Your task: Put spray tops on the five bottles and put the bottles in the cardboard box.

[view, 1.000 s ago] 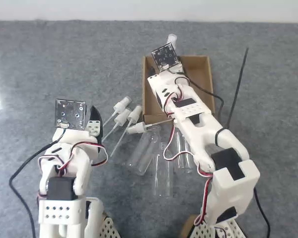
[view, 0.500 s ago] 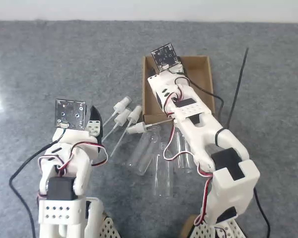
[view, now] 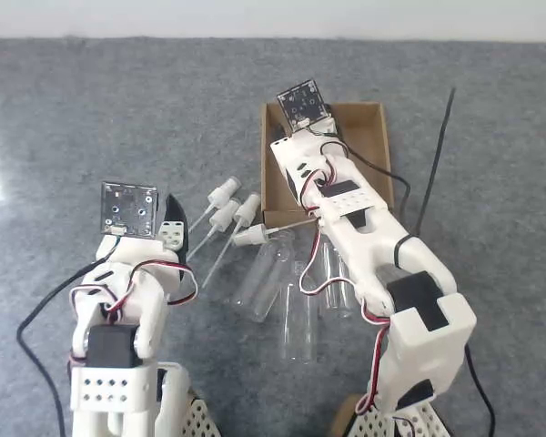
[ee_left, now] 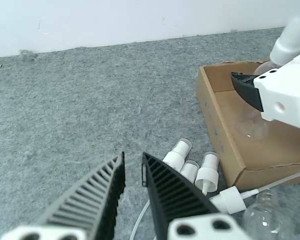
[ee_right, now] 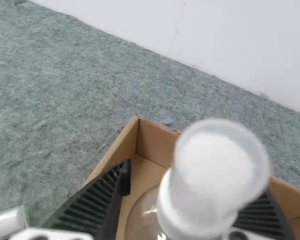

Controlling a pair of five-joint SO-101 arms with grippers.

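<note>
My right gripper (ee_right: 190, 210) is open around a clear bottle with a white spray top (ee_right: 215, 165). The bottle is in the open cardboard box (view: 375, 137). The left wrist view shows that same bottle (ee_left: 290, 42) in the box (ee_left: 225, 135). My left gripper (ee_left: 133, 159) hangs over the carpet, its fingers a narrow gap apart with nothing between them. Just beyond it lie several loose spray tops (ee_left: 190, 170) with long dip tubes, beside the box's near corner. In the high view these tops (view: 226, 217) lie between the two arms, and several uncapped clear bottles (view: 268, 273) lie next to the right arm.
Grey carpet covers the table up to a white wall at the back. A thin black cable runs to the right of the box. Cables (view: 36, 319) trail from both arms. Open carpet stretches to the left of the spray tops.
The bottle's white top stuck out past the right wrist board a second ago and is hidden behind it now. Nothing else has shifted.
</note>
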